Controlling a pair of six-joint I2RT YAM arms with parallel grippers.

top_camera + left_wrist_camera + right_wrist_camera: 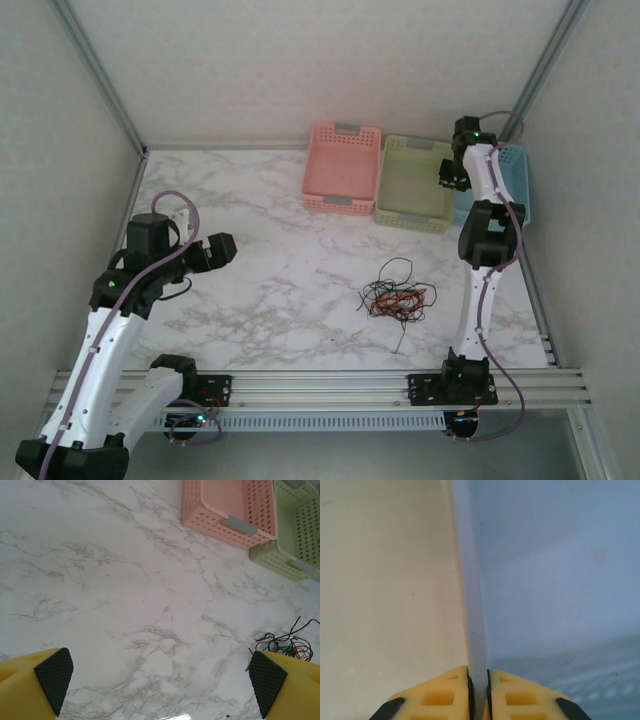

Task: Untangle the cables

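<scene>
- Top view: the cables (398,298) lie in one loose tangle on the marble table (270,270), right of centre and in front of the baskets. A pink basket (342,168), a green basket (415,183) and a blue basket (517,180) stand in a row at the far edge. The left gripper (222,248) hangs over the left side of the table, well apart from the tangle. The right gripper (447,172) is up where the green and blue baskets meet. Neither one's jaws can be read from here.
- Left wrist view: the left gripper (160,680) is spread wide with nothing between its black pads (52,680), above bare table (125,605). The cables (285,642) show at the right edge, just past the right finger. The pink basket (230,510) and green basket (295,535) are at the top right.
- Right wrist view: the right gripper (478,675) is closed with its yellow fingers (445,697) pinching a thin pale strip (470,590). A cream surface lies left of the strip and a blue one right. I cannot tell which basket the strip belongs to.
</scene>
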